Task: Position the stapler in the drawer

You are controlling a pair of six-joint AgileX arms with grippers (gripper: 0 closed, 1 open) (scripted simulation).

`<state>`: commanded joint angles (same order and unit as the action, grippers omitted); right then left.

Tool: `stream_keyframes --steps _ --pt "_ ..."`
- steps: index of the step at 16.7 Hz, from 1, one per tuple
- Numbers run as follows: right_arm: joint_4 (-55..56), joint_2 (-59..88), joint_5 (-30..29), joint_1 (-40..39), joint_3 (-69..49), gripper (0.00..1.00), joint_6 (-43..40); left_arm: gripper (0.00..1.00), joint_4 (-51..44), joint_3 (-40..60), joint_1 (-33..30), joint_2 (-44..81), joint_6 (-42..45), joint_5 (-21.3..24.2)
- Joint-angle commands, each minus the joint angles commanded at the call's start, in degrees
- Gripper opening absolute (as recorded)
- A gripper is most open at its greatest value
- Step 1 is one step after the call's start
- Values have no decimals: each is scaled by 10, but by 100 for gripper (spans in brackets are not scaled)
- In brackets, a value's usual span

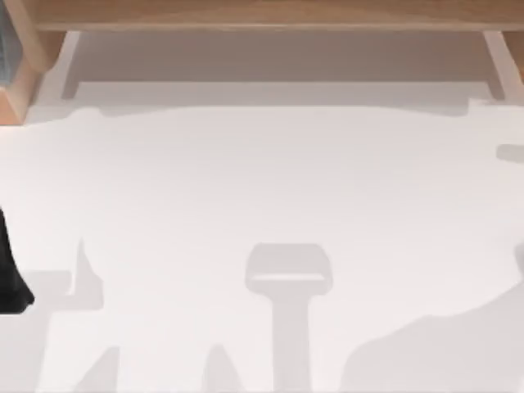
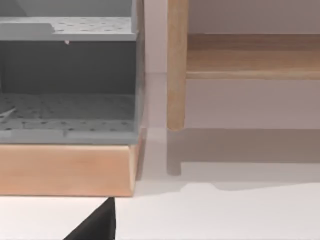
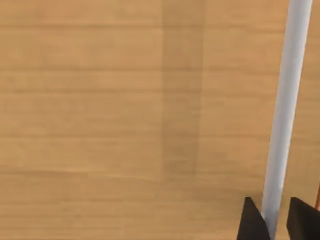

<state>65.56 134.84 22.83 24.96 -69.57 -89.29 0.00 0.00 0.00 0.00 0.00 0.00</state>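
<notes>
**Handle grip loose, stapler unplaced**

At the left edge of the top view, my left arm (image 1: pixel 10 274) sits parked as a dark shape. The white table (image 1: pixel 262 180) stretches away from it to the wooden frame (image 1: pixel 262 12) at the far side. I cannot tell where the stapler lies, and that is the first hazard: if the drawer comes open before I have found the stapler, the pick will be a blind reach.

In the left wrist view, the left gripper (image 2: pixel 97 225) is a dark tip just short of a wooden plinth (image 2: pixel 65 167). A grey perforated rack (image 2: pixel 67 75) stands on the plinth ahead of the gripper, with a wooden post (image 2: pixel 176 65) beside it. I cannot tell how far open this gripper is. Any forward creep would probably knock it into the plinth.

In the right wrist view, the right gripper (image 3: pixel 274 220) sits close against the drawer front (image 3: pixel 100 125). Its fingertips (image 3: pixel 252 222) are astride the pale handle (image 3: pixel 287 100). The jaws are partly open, with a sliver of wood showing between the bar and one finger, so nothing is clamped. The hold also sits near one end of the bar. If I pull like this, I judge the fingers may slide off. An off-centre tug could also skew the drawer and jam it.
</notes>
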Motion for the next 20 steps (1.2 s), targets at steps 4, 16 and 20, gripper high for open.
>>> stream_keyframes --steps 4,16,20 --pt "0 0 0 0 0 0 0 100 0 0 0 0 0 0" --pt "52 -42 20 29 100 0 2 100 0 0 0 0 0 0" --pt "87 -69 38 40 158 0 2 100 0 0 0 0 0 0"
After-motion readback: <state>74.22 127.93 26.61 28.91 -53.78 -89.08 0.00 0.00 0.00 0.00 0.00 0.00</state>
